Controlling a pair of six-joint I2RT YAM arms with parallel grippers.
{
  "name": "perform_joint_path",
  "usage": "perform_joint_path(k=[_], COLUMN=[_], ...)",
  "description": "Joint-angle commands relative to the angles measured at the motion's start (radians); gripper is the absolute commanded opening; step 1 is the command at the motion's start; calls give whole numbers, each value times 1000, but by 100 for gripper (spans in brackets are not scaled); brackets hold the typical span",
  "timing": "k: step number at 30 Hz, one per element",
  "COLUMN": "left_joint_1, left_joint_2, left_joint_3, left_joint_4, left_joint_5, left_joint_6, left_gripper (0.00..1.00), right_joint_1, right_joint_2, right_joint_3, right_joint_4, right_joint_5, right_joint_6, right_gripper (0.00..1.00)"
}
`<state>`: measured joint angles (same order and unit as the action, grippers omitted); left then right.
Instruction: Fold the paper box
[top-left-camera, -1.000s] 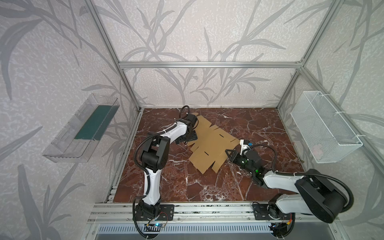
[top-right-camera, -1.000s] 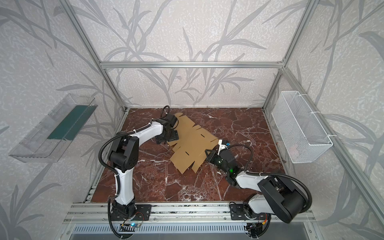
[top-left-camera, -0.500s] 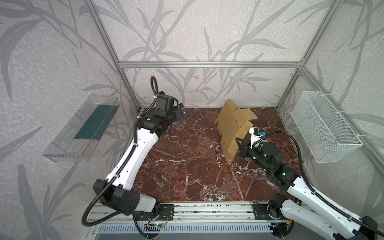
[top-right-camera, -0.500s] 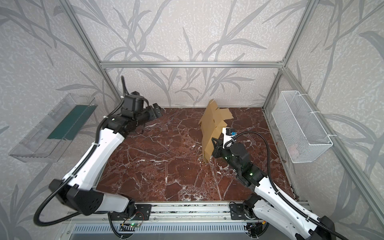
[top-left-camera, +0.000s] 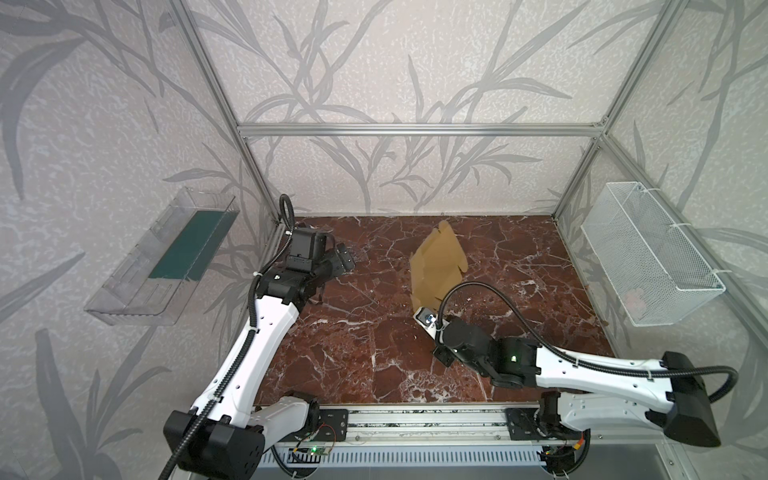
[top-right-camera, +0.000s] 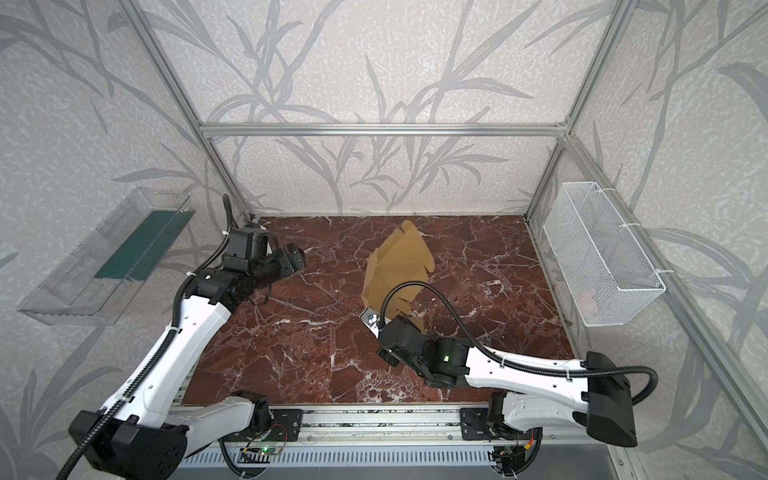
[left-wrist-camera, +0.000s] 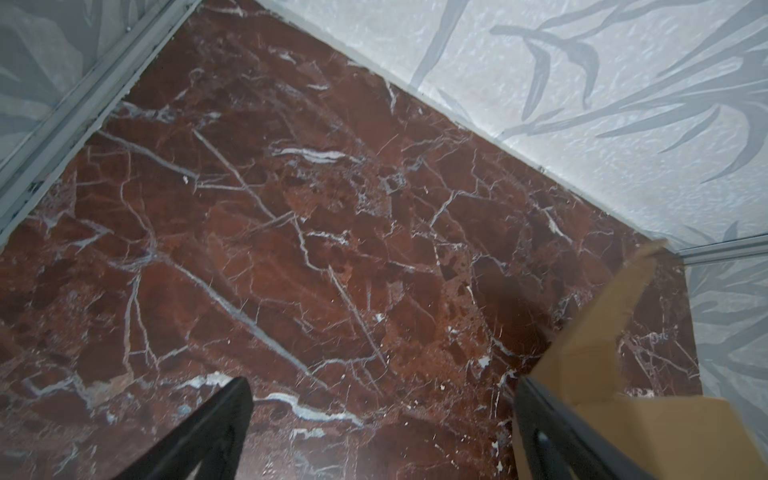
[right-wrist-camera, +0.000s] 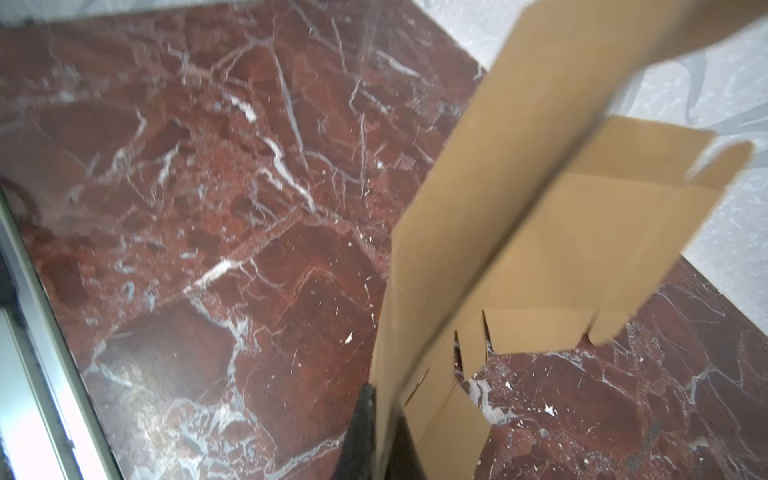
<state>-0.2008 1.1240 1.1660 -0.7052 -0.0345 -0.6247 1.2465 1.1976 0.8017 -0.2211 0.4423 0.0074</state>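
The paper box (top-left-camera: 436, 262) rises upright over the table (top-left-camera: 365, 332). Left of the box the marble lies open. In front of the box, the right arm (top-left-camera: 582, 365) bars the way.

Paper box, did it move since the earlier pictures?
Yes. The paper box was flat; now it stands up, shifted right toward the wire basket, held by the right tool.

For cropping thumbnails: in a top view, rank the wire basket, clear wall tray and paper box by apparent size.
Tied largest: clear wall tray and wire basket, too alike to rank.
Smallest: paper box, clearly.
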Motion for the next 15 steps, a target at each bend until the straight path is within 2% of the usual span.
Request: perform_joint_path(k=[1,8,15], left_joint_1=[15,43,44], left_joint_2=[-71,-138,-189], left_joint_3=[-55,-182,-278], left_joint_4=[-23,-18,11], left_joint_5=[-7,22,65], left_joint_6=[-6,-24,-67], left_gripper=[99,99,99], right_joint_1=[61,132,146], right_joint_2=[44,174,110], right_joint_3=[30,62,19], right_joint_4=[-42,-123,-157], right_joint_5=[65,60,42], right_joint_6=[-25,39,128], right_gripper=[2,15,35])
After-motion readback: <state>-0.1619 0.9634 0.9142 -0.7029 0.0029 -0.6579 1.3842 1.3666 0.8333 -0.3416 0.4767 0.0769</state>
